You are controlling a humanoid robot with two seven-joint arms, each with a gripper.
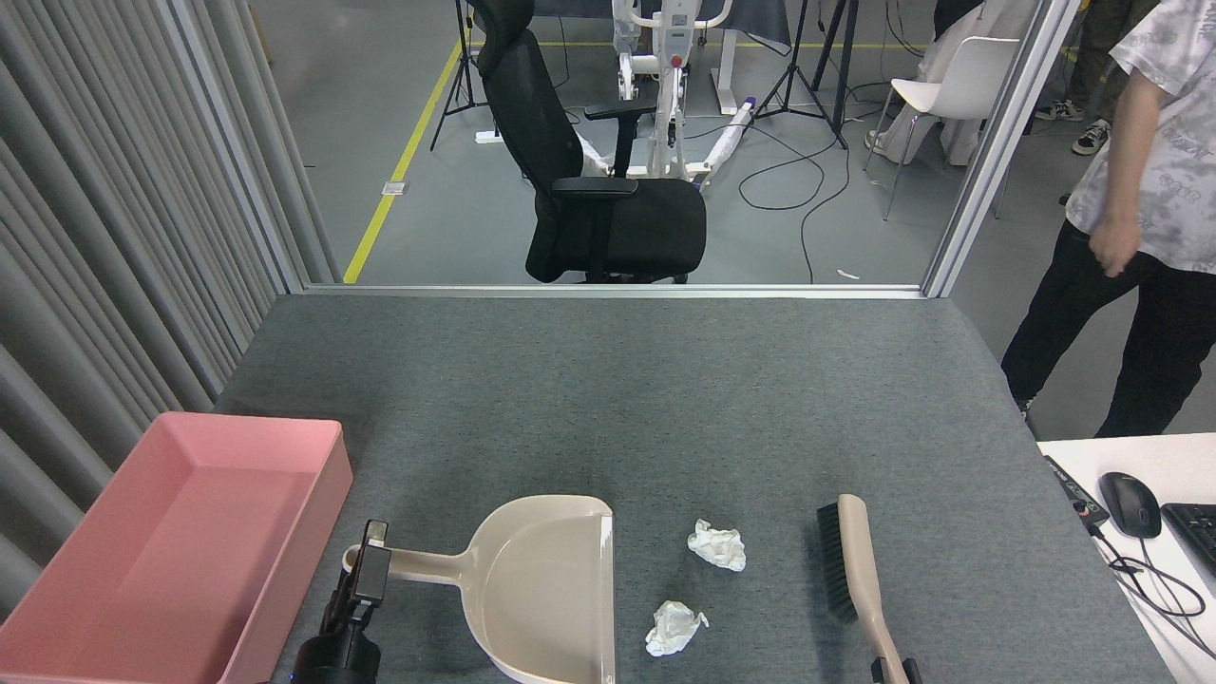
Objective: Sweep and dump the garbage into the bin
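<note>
**Dustpan and brush at the grippers, two wads on the mat**

The grey felt-covered table (665,399) fills the middle of the head view, bounded by a ribbed grey curtain on the left and a metal-framed partition at the far edge. Beyond it stands a black office chair (589,190) on a grey floor. A person (1140,218) in a patterned grey shirt and black trousers stands at the right, off the table.

The bin (114,589), a shallow pink tub, sits at the table's near-left corner; nothing shows inside it. Just right of it lies the beige dustpan (541,589), its handle pointing left toward the bin and its open mouth facing right. The left gripper (366,570) is at the end of that handle, its dark fingers still open around it.

Right of the dustpan, the brush (855,570) lies with black bristles facing left, its beige handle running down to the bottom edge. The right gripper (893,671) barely shows there at the handle; whether it is clamped or loose, I cannot tell.

The garbage lies between dustpan and brush: the farther wad (717,546) midway between the two, the nearer wad (674,627) just beside the dustpan's mouth. Both rest on the felt, apart from each other.
</note>
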